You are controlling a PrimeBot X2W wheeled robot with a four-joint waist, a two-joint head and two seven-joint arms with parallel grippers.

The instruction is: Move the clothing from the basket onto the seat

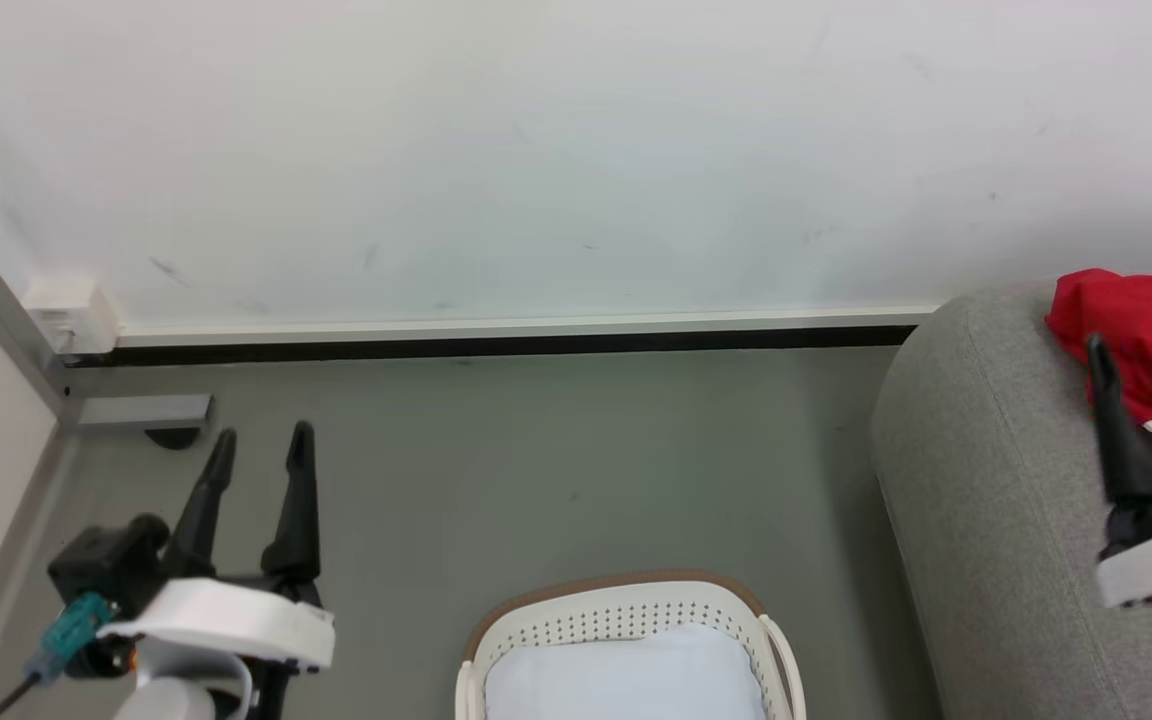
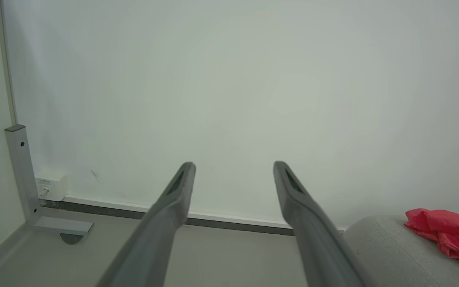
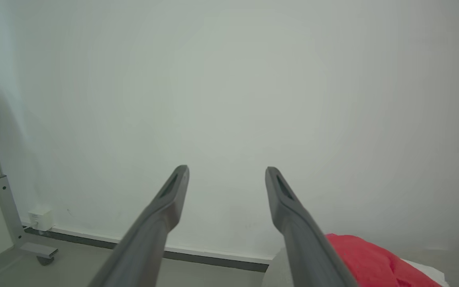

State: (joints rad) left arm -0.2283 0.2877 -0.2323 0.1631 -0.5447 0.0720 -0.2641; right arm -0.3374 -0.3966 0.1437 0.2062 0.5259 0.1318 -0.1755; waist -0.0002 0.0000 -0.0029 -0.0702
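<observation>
The red clothing point(image 1: 1131, 335) lies bunched on the grey seat point(image 1: 996, 470) at the right edge; it shows again as the red clothing point(image 2: 448, 233) on the seat point(image 2: 389, 247) in the left wrist view, and as the clothing point(image 3: 367, 263) low in the right wrist view. My right gripper point(image 1: 1141, 345) hangs open just in front of the heap, nothing between its fingers. The cream basket point(image 1: 626, 610) with its brown rim stands at the bottom centre on the floor, holding a pale white pad point(image 1: 626, 675). My left gripper point(image 1: 261, 440) is open at the lower left, over bare floor.
A white wall with a pale skirting and dark strip point(image 1: 506, 345) runs across the back. A grey metal post with a foot point(image 1: 136, 412) and a small white box point(image 1: 71, 310) stand in the left corner. Grey floor point(image 1: 536, 470) lies between basket and wall.
</observation>
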